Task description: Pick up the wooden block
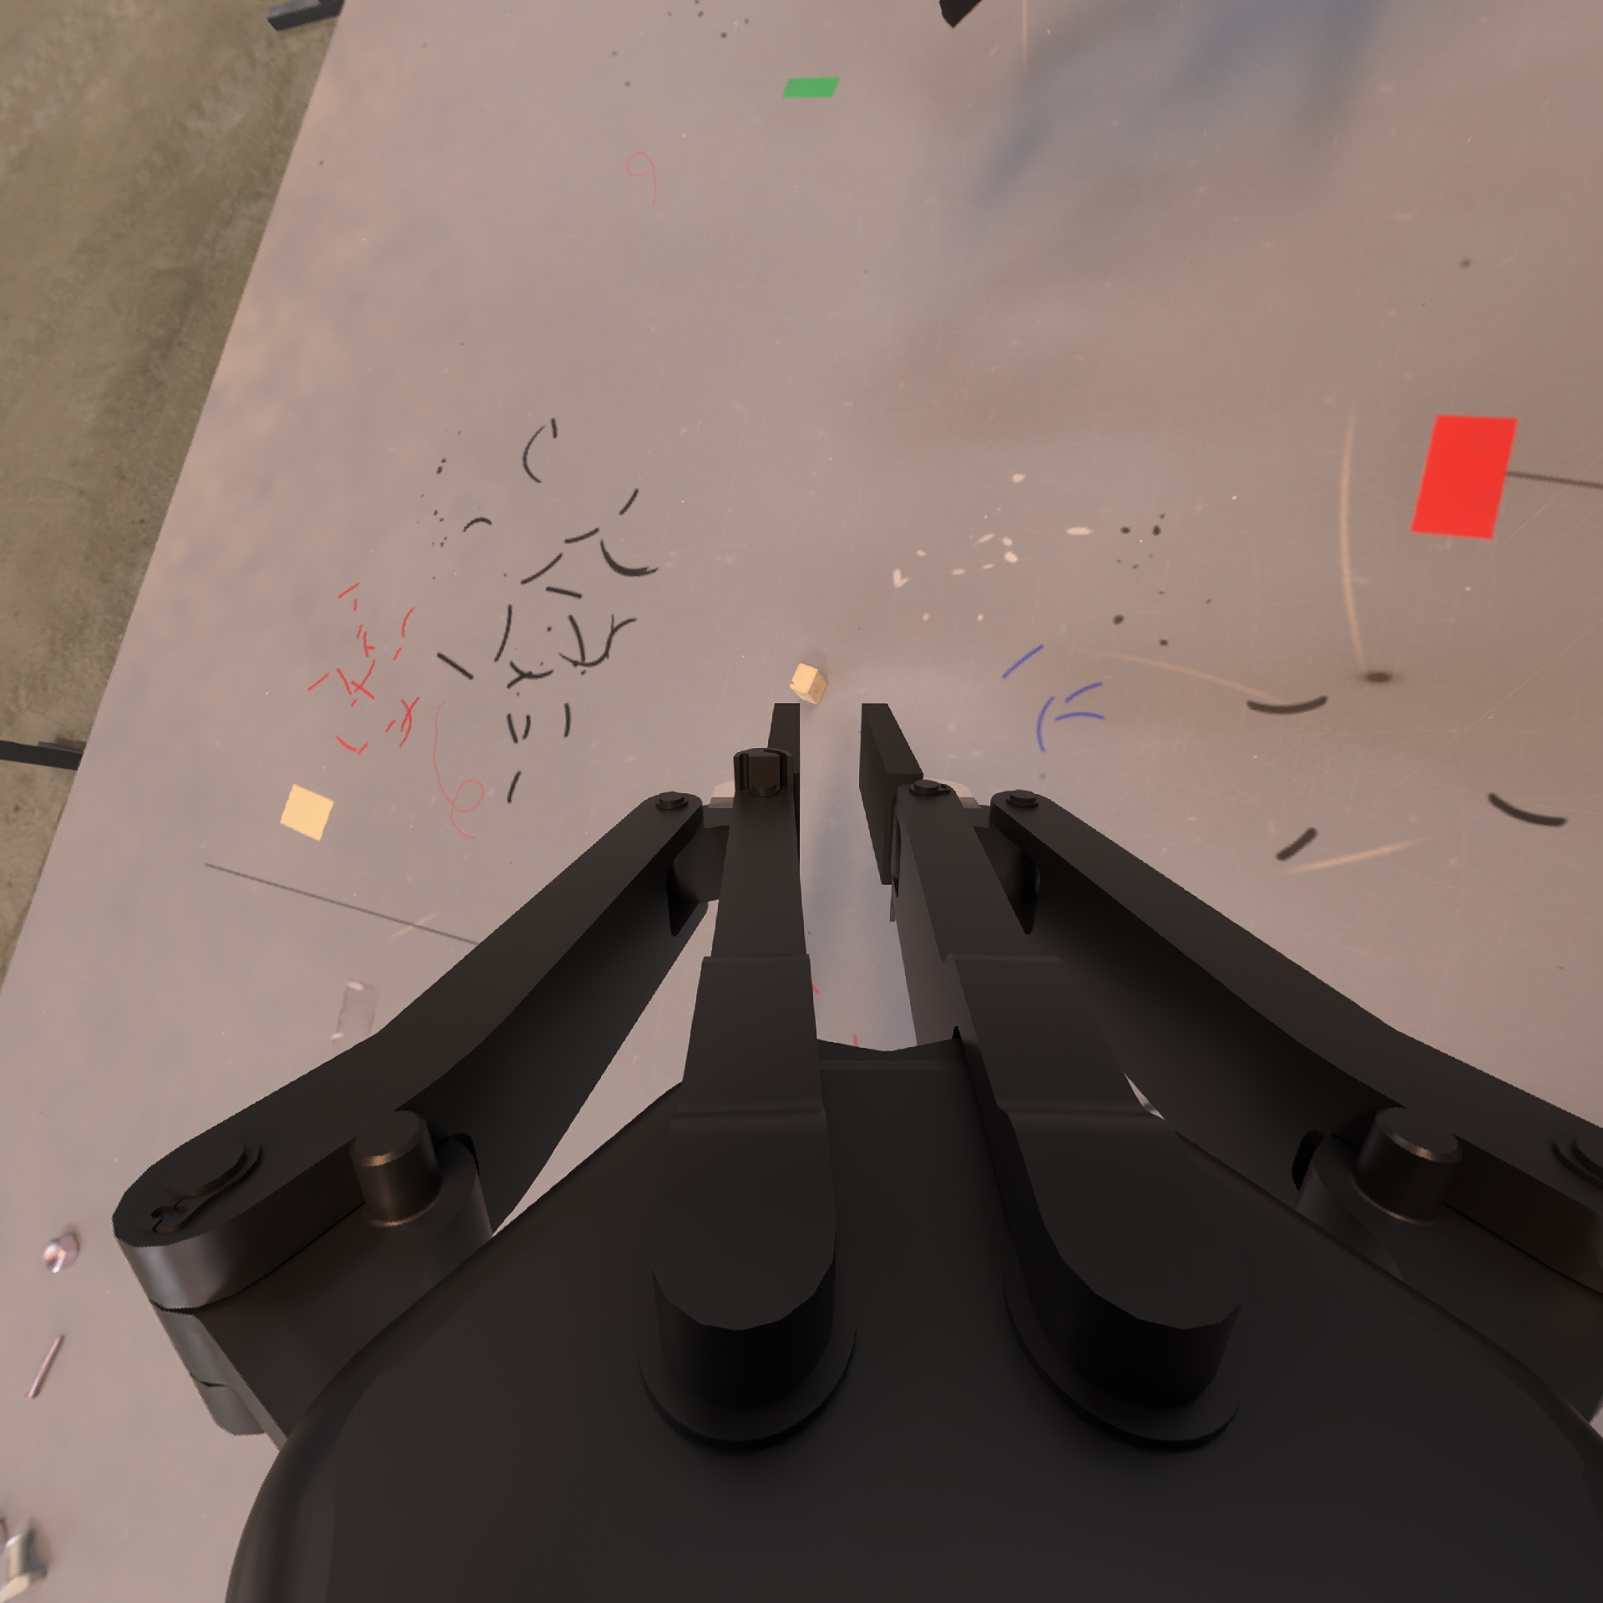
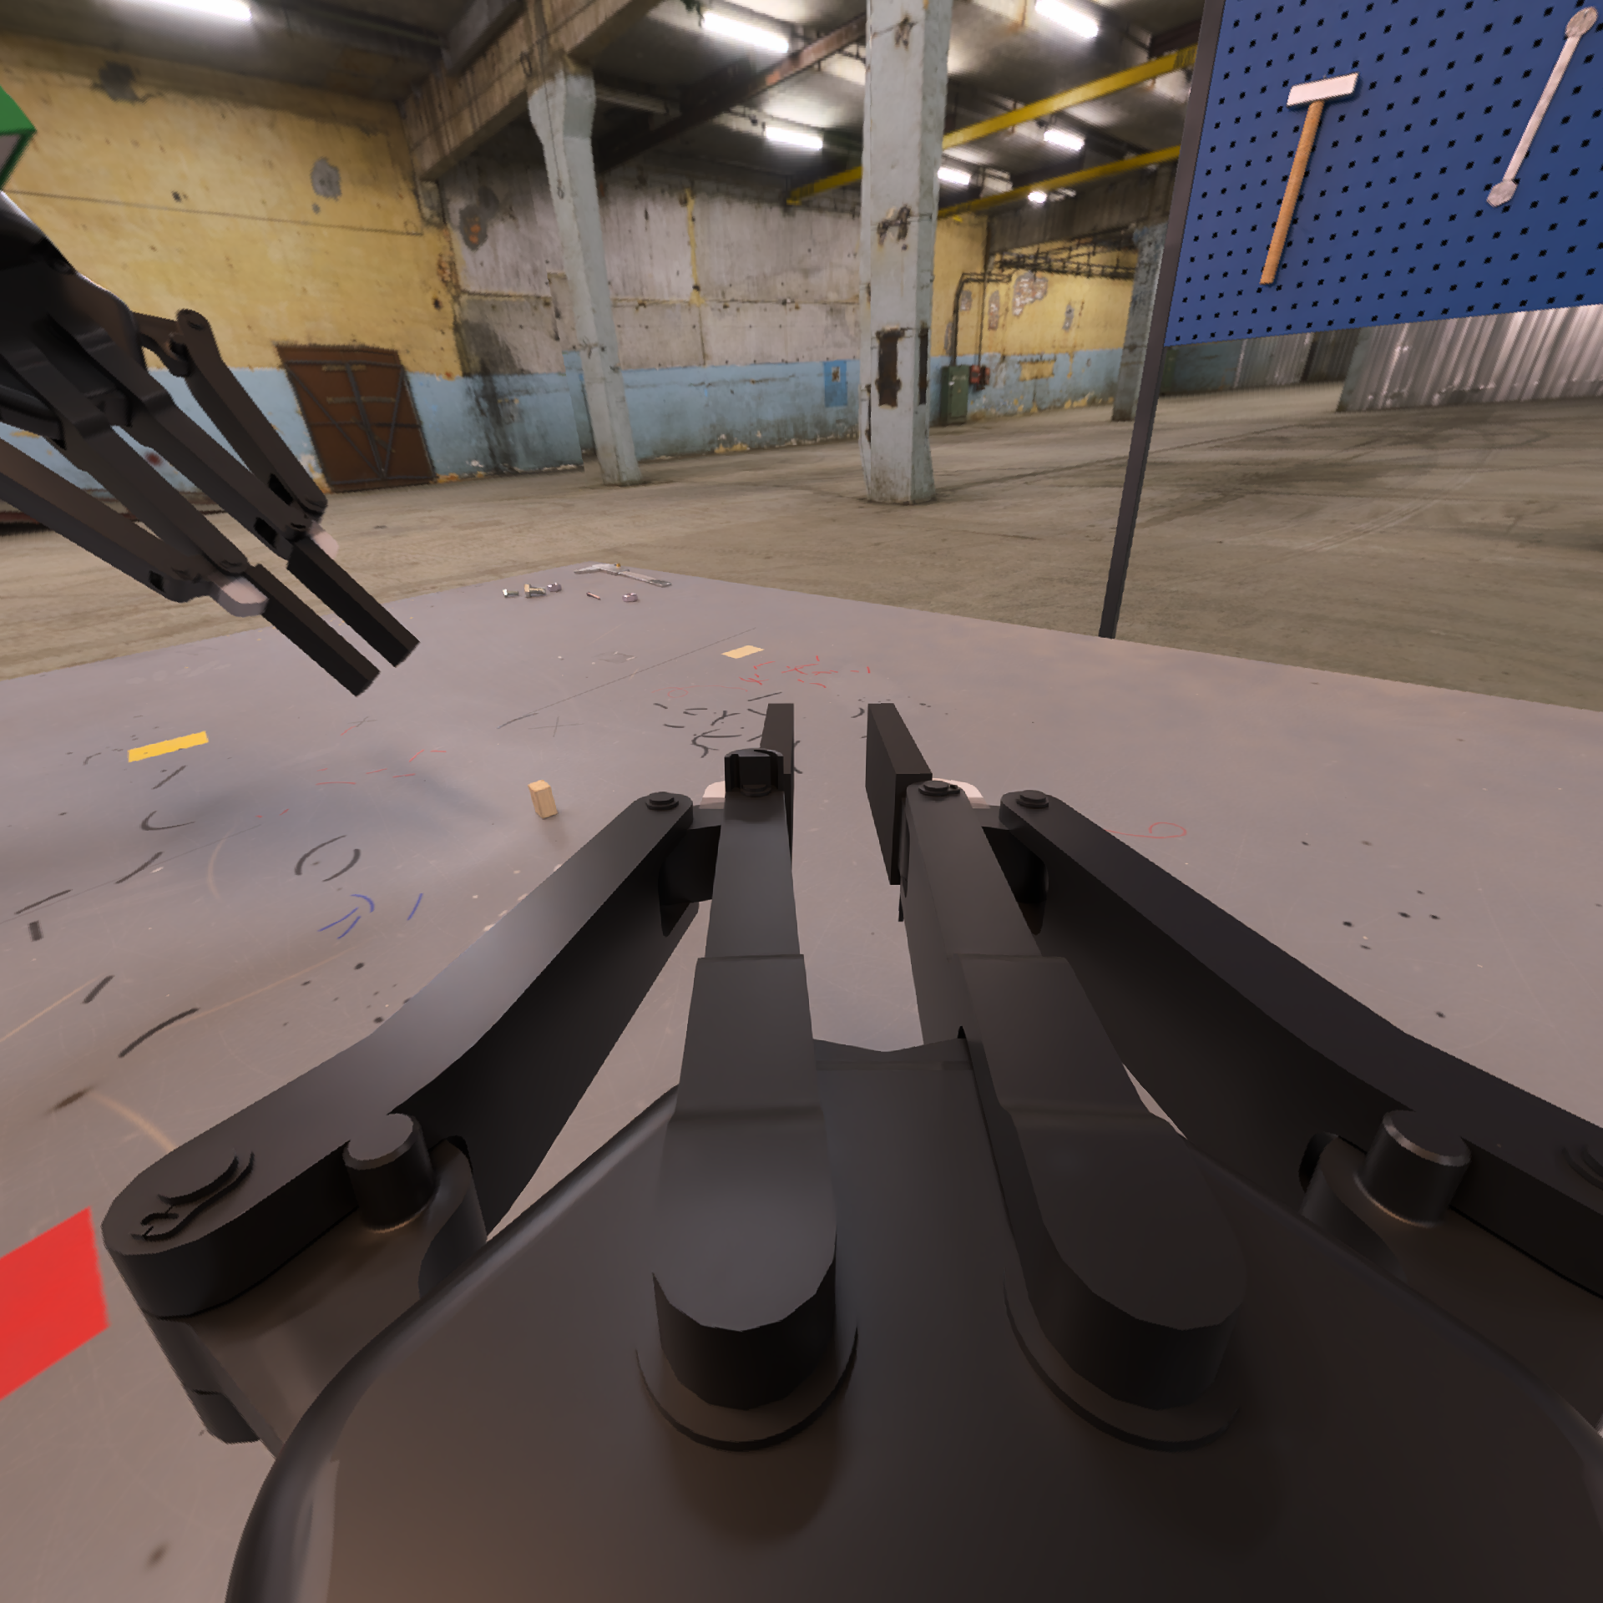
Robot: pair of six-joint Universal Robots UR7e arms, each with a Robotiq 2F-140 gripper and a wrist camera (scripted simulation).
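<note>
The wooden block [image 1: 808, 683] is a small pale cube on the grey table [image 1: 867, 347]. In the left wrist view it lies just beyond my left gripper [image 1: 828, 720], close to the left fingertip, with the gripper above the table. The left gripper's jaws are nearly together with only a narrow gap and hold nothing. In the right wrist view the block [image 2: 543, 798] sits left of my right gripper [image 2: 828, 720], which is also drawn nearly together and empty. The left gripper [image 2: 386, 664] hangs in the air at the upper left, above and left of the block.
Flat colour patches mark the table: red [image 1: 1464, 475], green [image 1: 811, 87], pale yellow [image 1: 306, 812] and yellow [image 2: 167, 746]. Bolts and small metal parts [image 2: 590, 585] lie at the far edge. A blue pegboard [image 2: 1388, 173] with a hammer stands at the right on a pole.
</note>
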